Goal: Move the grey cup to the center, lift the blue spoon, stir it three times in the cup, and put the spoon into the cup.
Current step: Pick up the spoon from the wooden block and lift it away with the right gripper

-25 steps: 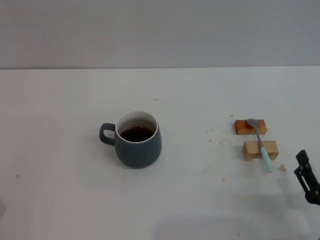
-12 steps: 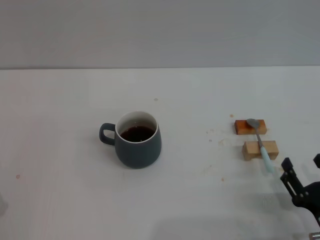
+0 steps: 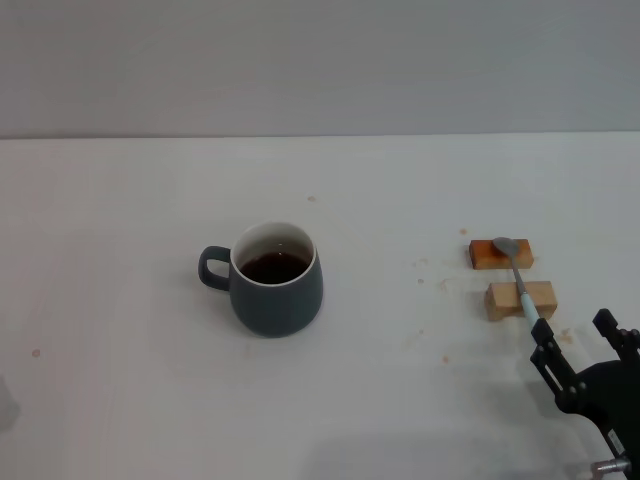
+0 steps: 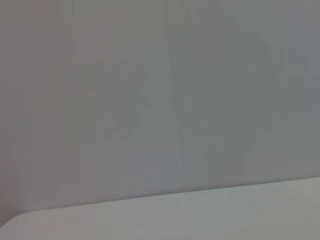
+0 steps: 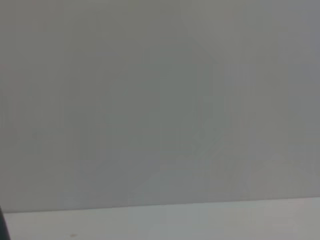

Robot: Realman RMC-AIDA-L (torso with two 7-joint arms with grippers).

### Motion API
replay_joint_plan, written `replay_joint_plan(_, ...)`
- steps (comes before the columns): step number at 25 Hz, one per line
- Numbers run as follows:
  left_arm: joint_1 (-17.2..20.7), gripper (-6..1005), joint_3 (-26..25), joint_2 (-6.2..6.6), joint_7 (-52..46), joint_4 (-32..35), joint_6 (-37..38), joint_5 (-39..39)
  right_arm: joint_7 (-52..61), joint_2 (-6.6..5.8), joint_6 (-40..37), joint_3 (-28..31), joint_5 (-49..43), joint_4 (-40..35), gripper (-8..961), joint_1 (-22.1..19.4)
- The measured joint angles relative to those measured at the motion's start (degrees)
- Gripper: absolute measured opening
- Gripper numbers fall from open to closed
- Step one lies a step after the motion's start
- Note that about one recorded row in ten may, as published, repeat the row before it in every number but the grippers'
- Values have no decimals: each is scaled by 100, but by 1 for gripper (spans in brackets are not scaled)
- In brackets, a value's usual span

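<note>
The grey cup stands left of the table's middle, its handle pointing left and dark brown liquid inside. The blue spoon lies across two small wooden blocks at the right, with its metal bowl on the far block and its pale blue handle pointing toward the near edge. My right gripper is open and empty, just in front of the handle's near end and slightly to its right. Its left finger is close to the handle tip. My left gripper is out of view.
The spoon rests on an orange-brown block and a pale block. Small crumbs lie around them. Both wrist views show only the grey wall and a strip of the white table.
My right gripper has moved left and further into view, from the right edge to just in front of the spoon's handle end. Cup and spoon have not moved.
</note>
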Motion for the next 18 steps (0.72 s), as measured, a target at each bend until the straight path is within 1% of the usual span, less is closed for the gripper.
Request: replay_joint_plan(18, 8, -2, 56, 0, 20, 21, -26, 17, 0, 0, 504, 42, 3, 10, 747, 249)
